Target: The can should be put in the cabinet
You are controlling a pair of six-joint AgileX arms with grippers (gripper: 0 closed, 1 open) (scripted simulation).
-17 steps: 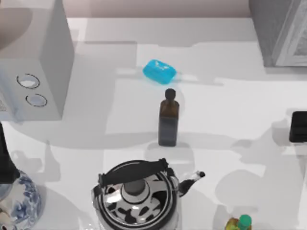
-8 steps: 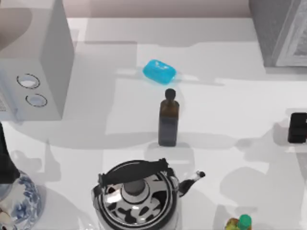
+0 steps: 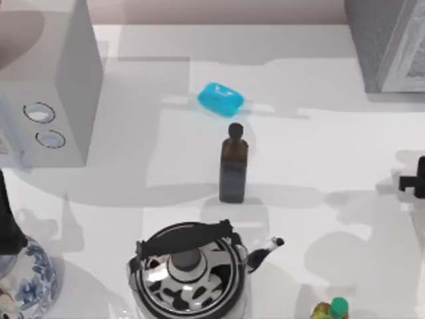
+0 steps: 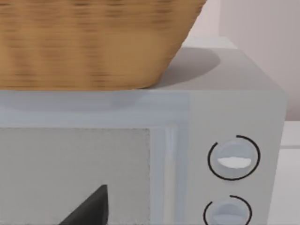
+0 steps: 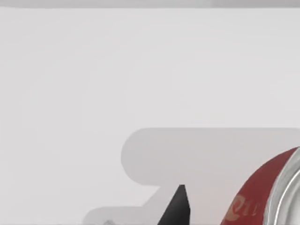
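The can [image 5: 266, 192] is red with a silver rim and is held in my right gripper at the edge of the right wrist view, close in front of my right arm's camera. My right gripper [image 3: 417, 179] is a dark shape at the right edge of the top view, below the cabinet. The cabinet [image 3: 385, 40], a grey speckled box with a pale lined door panel, stands at the back right corner. My left arm [image 3: 5, 222] is parked at the left edge, facing the white box.
A white box with two dials [image 3: 50, 100] carries a wicker basket [image 4: 93, 42]. A blue soap bar [image 3: 221, 100], a brown bottle [image 3: 233, 166], a patterned kettle [image 3: 189, 272], a blue-white vase [image 3: 26, 282] and a small green-capped bottle [image 3: 332, 309] stand on the table.
My right gripper has slid to the right with the can and now sits mostly past the top view's right edge. Nothing else has moved.
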